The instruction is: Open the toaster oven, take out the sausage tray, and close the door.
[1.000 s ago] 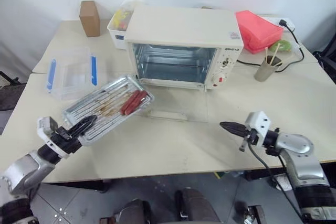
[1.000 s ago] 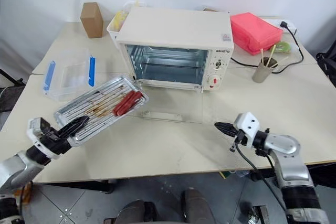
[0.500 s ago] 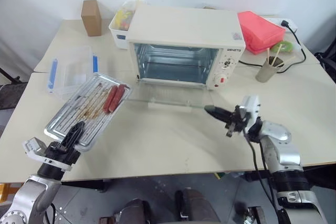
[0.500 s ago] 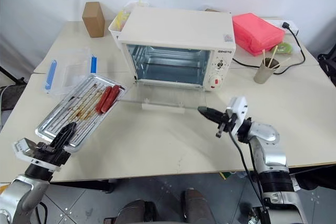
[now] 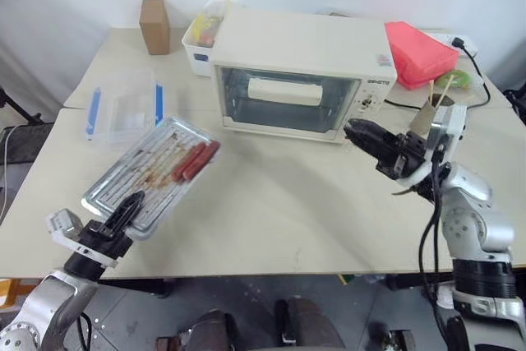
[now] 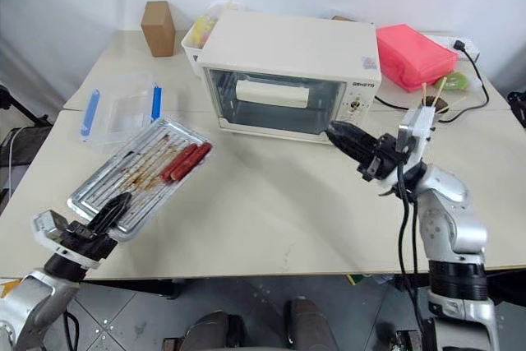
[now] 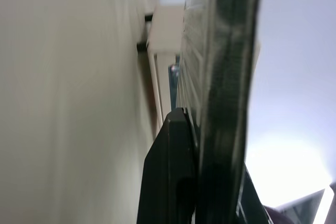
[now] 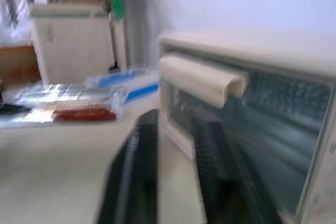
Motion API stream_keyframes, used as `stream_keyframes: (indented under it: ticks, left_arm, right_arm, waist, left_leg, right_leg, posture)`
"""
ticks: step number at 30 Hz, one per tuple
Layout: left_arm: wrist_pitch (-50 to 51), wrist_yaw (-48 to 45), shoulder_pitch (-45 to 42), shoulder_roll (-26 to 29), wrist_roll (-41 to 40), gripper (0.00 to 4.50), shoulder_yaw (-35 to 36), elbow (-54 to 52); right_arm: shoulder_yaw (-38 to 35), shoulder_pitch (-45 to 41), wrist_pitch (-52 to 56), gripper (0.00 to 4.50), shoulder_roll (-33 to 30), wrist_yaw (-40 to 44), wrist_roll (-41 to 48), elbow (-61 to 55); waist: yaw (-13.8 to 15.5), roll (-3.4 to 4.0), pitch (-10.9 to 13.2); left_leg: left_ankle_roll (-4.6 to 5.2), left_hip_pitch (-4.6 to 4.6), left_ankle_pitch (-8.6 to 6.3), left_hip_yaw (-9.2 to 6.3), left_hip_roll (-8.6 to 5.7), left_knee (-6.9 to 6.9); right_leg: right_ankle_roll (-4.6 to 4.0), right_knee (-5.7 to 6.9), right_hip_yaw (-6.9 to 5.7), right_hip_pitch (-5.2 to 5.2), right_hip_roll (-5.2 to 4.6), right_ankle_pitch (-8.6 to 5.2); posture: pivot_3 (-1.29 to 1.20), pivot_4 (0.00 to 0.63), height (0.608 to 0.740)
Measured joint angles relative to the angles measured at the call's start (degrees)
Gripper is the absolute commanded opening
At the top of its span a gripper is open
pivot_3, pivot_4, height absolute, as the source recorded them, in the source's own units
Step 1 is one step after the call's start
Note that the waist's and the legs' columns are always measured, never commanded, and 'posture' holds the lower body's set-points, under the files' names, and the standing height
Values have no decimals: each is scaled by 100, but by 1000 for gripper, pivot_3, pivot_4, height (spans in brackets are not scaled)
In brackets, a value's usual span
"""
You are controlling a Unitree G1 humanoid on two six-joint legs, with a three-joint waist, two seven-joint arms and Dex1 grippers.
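Observation:
The cream-white toaster oven [image 5: 300, 43] stands mid-table with its glass door [image 5: 288, 111] upright and shut, bar handle [image 5: 283, 90] across the top. My right gripper [image 5: 355, 131] hovers just off the oven's front right corner, open, nothing between its fingers [image 8: 142, 166]. The right wrist view looks past them at the handle [image 8: 202, 80]. The silvery sausage tray [image 5: 140, 174] lies out of the oven at the table's left front, red sausages [image 5: 194, 159] at its far end. My left gripper [image 5: 127, 207] is shut on the tray's near edge [image 7: 226, 77].
A clear plastic box with blue clips [image 5: 125, 108] sits behind the tray. A cardboard box [image 5: 153, 26] and a white bin [image 5: 205, 34] stand at the back left. A pink box [image 5: 421, 51], a cup of sticks [image 5: 434, 104] and a black cable lie right of the oven.
The door swung up from lying open on the table to shut. My right gripper rose with it to the oven's front and its fingers parted. The left gripper kept its hold on the tray.

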Motion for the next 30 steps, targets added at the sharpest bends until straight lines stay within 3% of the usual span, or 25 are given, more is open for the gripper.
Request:
stream_keyframes:
  ticks: [7,12,16,18,21,30]
  left_arm:
    - [752,-226,-756,998,-1,0,-1125,1005]
    - [1140,-280,-1633,1353,0,0,-2076,1936]
    - [1366,-388,-2530,1301,188,0,-2782,2702]
    - [1538,-780,-3402,1004,887,0,-3249,3315]
    - [1753,-1454,-4040,829,1826,0,-3635,3709]
    - [1592,-3548,-5151,624,4340,0,-4421,4387]
  right_arm:
    - [-450,1809,-172,4462,-541,651,-59,-1009]
    - [-808,2747,-406,4486,-588,882,-70,-1499]
    - [-1101,3059,-522,4486,-573,754,-113,-1619]
    - [-1295,3240,-647,4486,-547,654,-202,-1613]
    - [-1415,3467,-745,4486,-542,592,-285,-1613]
    - [-1527,3734,-842,4486,-539,350,-387,-1675]
  waist:
    - [9,5,2]
    - [18,7,3]
    - [70,11,4]
    - [207,14,5]
    - [181,16,4]
    - [202,43,-7]
  left_leg:
    - [4,12,-6,-16,0,-4]
    - [3,14,-6,-23,-2,-4]
    - [5,13,-5,-36,-14,0]
    - [9,6,-2,-46,-34,1]
    - [17,1,-8,-46,-44,-11]
    - [17,4,-4,-61,-76,-15]
  right_leg:
    - [4,-24,-18,32,-5,2]
    - [4,-25,-23,37,-6,3]
    - [6,-26,-32,42,-13,5]
    - [14,-36,-42,45,-23,9]
    - [21,-55,-39,43,-31,12]
    - [42,-58,-56,54,-70,24]
  posture:
    - [0,150,740]
    - [0,150,740]
    - [0,150,740]
    - [0,150,740]
    - [0,150,740]
    - [0,150,740]
